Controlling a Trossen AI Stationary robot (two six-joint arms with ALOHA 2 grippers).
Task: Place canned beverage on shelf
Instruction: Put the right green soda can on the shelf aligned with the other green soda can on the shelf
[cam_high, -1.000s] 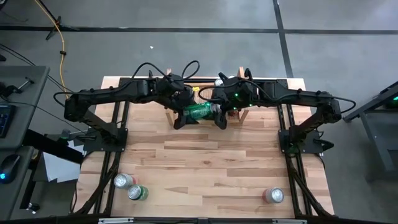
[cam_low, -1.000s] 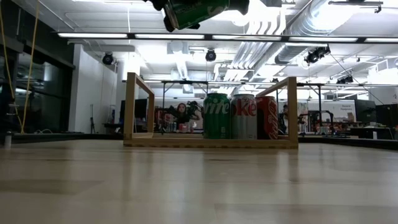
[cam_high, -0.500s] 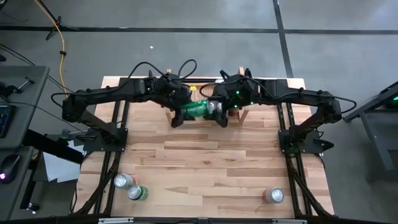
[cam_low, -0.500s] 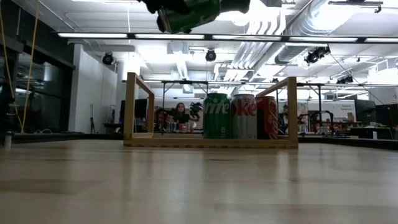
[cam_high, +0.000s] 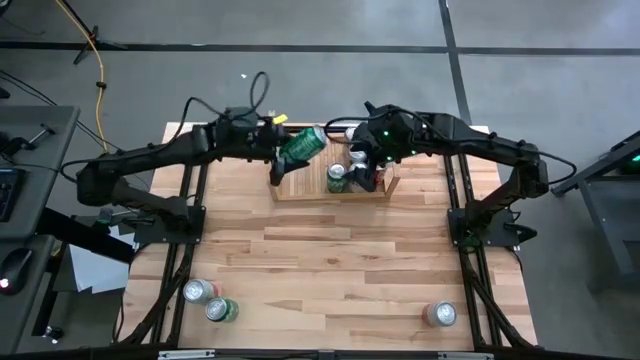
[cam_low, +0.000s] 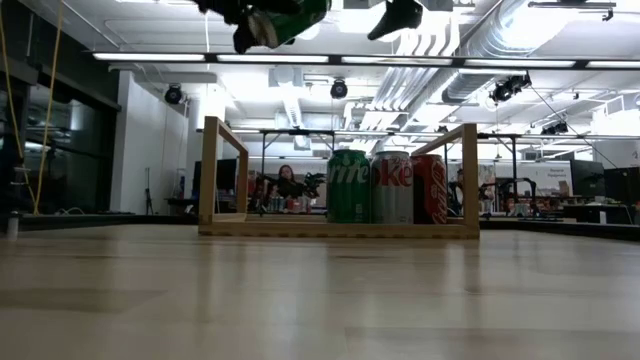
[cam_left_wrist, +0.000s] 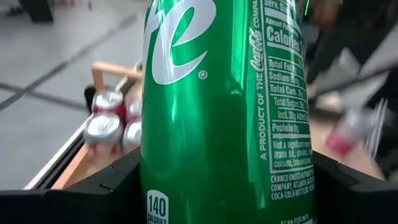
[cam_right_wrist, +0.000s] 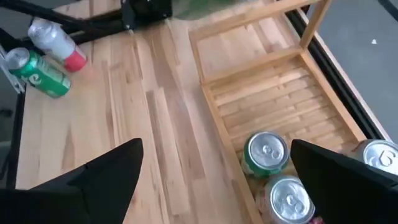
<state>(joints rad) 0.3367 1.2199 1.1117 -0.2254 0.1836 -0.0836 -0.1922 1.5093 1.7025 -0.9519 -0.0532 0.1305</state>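
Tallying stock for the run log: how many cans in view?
7. One held can in the left gripper's jaws; green can, silver can, red can on the shelf; three loose cans at the table edge opposite the shelf. More may hide under the right gripper.

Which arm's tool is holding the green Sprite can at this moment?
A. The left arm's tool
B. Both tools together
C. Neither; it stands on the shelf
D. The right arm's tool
A. The left tool is shut on the green Sprite can above the shelf, while the right tool is open and empty over the cans on it.
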